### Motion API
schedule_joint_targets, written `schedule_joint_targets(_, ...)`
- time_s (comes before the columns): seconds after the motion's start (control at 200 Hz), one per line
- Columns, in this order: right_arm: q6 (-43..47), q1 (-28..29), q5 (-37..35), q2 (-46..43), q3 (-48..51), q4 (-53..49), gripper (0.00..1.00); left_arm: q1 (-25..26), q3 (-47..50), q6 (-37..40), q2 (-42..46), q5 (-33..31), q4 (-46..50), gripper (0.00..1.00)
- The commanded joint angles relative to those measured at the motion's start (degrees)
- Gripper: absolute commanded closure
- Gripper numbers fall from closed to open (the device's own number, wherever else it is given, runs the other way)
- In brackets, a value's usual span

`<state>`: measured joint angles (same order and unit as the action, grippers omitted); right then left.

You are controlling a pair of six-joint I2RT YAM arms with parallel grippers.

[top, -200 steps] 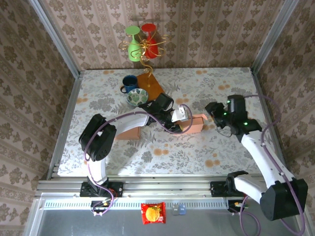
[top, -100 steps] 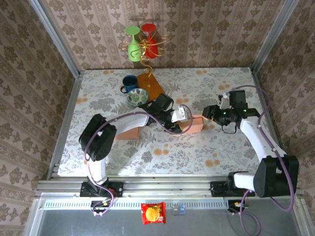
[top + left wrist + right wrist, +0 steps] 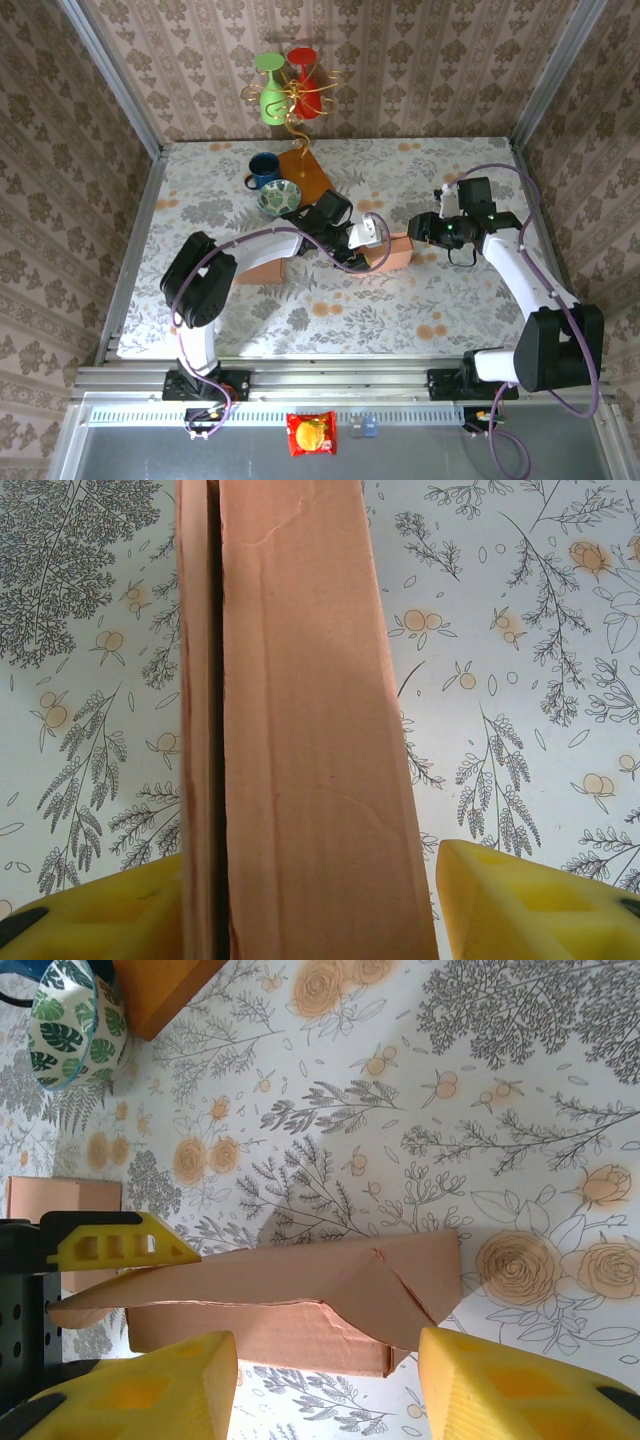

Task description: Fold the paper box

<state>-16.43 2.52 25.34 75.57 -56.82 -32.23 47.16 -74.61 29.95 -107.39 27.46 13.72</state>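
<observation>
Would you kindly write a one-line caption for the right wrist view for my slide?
Open right pincer faces the partly folded paper box on the floral table, leaf-patterned bowl beyond.

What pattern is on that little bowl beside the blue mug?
Green tropical leaves on a white ground. The bowl shows best in the right wrist view.

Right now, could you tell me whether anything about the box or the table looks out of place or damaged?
The box has a flap lying crooked across its open side, with a crease or small tear near one end. A red snack packet also lies off the table, beyond its near edge.
</observation>
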Motion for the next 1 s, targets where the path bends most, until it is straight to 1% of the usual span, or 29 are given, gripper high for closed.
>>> schedule_joint_targets(0.0, 2.16, 0.02, -1.57, -0.13, -1.19, -0.76, 0.48, 0.04, -0.56, 0.24, 1.38, 1.45, 1.22, 0.42)
schedule_joint_targets(0.095, 2.86, 0.02, -0.73, 1.23, -1.3, 0.0, 0.48, -0.03, -0.8, 0.34, 1.26, 1.54, 1.4, 0.42)
schedule_joint_targets(0.225, 3.76, 0.07, 2.36, 3.71, -1.88, 0.87, 0.48, -0.09, -0.89, 0.37, 1.09, 1.8, 1.62, 0.42)
schedule_joint_targets(0.31, 4.03, 0.15, 4.07, 3.79, -2.17, 1.12, 0.49, -0.08, -0.98, 0.47, 1.13, 1.8, 1.75, 0.42)
schedule_joint_targets(0.455, 4.05, 0.22, 5.81, 3.67, -1.77, 1.12, 0.53, -0.35, -1.03, 0.62, 1.01, 1.89, 1.83, 0.42)
schedule_joint_targets(0.72, 3.88, 0.26, 2.38, 3.36, 0.2, 0.93, 0.63, -0.32, -1.43, 0.93, 0.78, 2.24, 2.27, 0.42)
schedule_joint_targets(0.99, 4.84, 1.5, -1.6, 3.28, -0.65, -0.28, 0.73, -0.4, -1.72, 1.22, 0.7, 2.22, 2.85, 0.42)
